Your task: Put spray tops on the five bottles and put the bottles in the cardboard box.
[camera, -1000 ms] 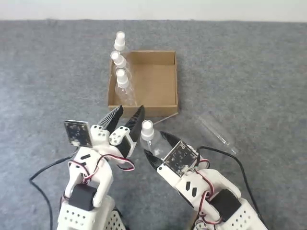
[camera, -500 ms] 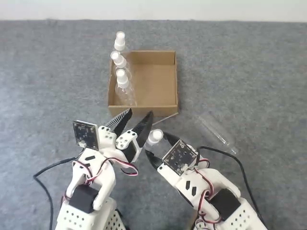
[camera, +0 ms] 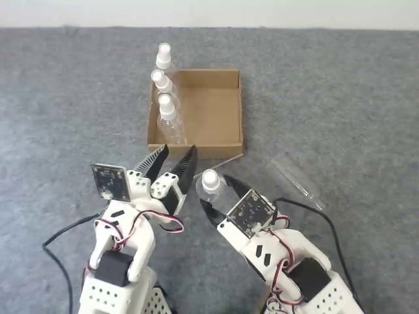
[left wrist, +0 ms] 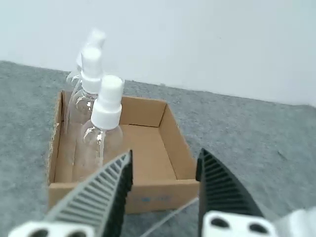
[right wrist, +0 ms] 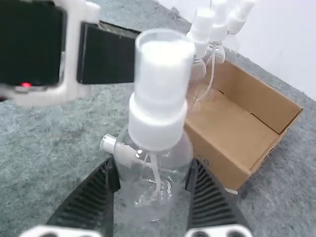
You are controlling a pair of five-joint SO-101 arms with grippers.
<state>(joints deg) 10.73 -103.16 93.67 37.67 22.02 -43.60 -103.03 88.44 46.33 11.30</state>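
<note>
Near box front: right hand (camera: 219,196) clamped on held bottle (camera: 211,184), spray top on, upright and lifted off the surface (camera: 340,98)
Left hand (camera: 175,154): jaws apart, holding nothing, just beside held bottle's top
Cardboard box (camera: 241,111): open, rest of its floor bare
Box bottles (camera: 169,121): three capped, upright in a row by one side wall; far one's base hard to tell, in or behind the box
Lying bottle (camera: 294,176): no top, on its side, off to the side of the box, apart from both hands
Thin tube (camera: 226,160): lies by box front wall, maybe a spray top's dip tube, head not made out
Step (judged): held bottle ready to go into box
Risk 1: held bottle clips box front wall or left hand on the way in, tips or slips
Risk 2: set down too close to the row, knocks box bottles over
Risk 3: lying bottle is round, may roll when grabbed
Count: bottles 5 (3 by box wall, 1 held, 1 lying); fitted tops 4; boxes 1; hands 2
</note>
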